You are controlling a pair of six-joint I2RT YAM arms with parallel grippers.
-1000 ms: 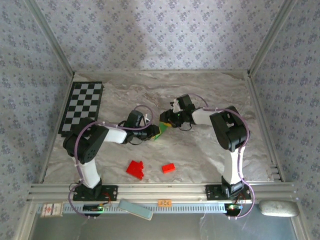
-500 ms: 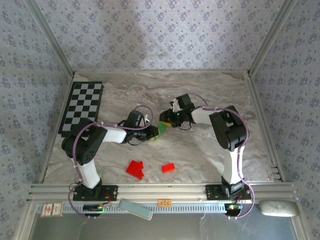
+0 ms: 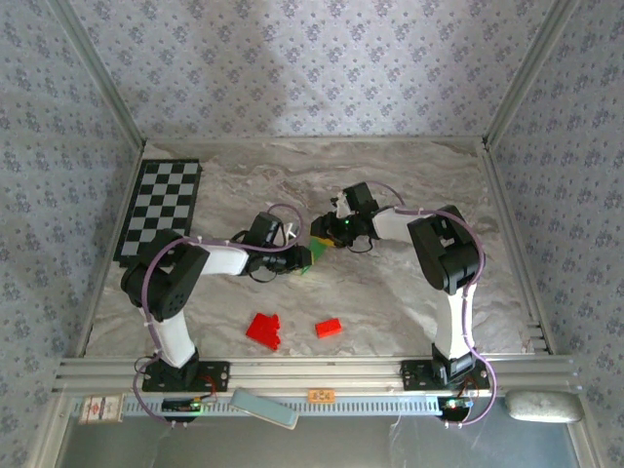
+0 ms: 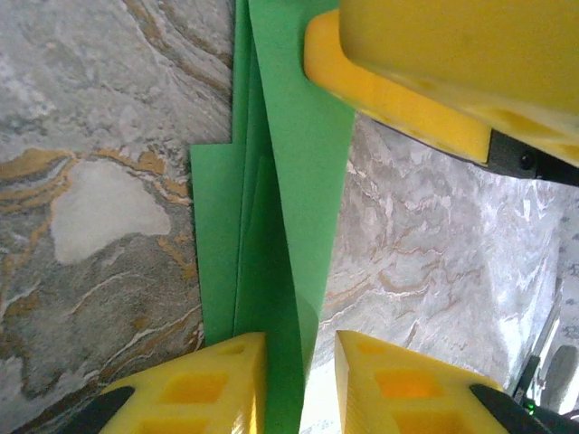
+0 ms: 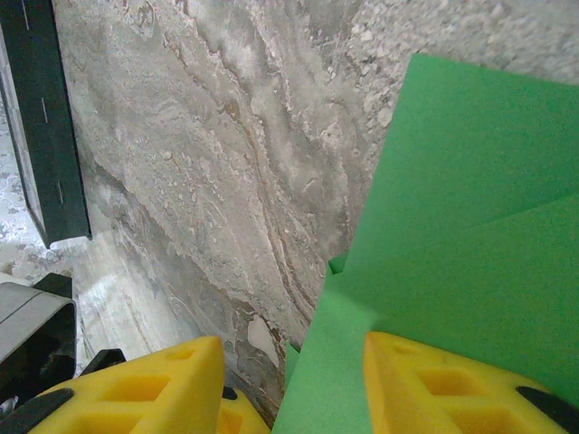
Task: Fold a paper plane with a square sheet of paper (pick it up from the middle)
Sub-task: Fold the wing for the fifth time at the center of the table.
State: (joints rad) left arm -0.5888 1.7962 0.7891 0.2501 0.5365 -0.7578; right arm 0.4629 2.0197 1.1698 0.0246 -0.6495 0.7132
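The square sheet of paper (image 3: pixel 310 253) is bright green and folded into a narrow, creased, layered shape. It sits mid-table between my two grippers. In the left wrist view the paper (image 4: pixel 271 226) has one flap standing up between the jaws of my left gripper (image 4: pixel 300 389). The flap leans on the left finger (image 4: pixel 194 389), with a gap to the other, so the gripper is open. My right gripper (image 5: pixel 294 389) is partly open: its right finger (image 5: pixel 452 384) is over the paper (image 5: pixel 452 208), its left finger over bare table. From above, left gripper (image 3: pixel 296 258) and right gripper (image 3: pixel 327 235) nearly meet.
Two small red blocks (image 3: pixel 263 330) (image 3: pixel 329 328) lie near the front, between the arm bases. A black-and-white checkered board (image 3: pixel 161 210) lies at the back left. Metal frame rails (image 3: pixel 507 234) border the marble table. The right gripper's yellow finger (image 4: pixel 425 72) crowds the paper's far end.
Almost nothing has moved. The left wrist has turned slightly, and a little less of the green paper shows between the two grippers.
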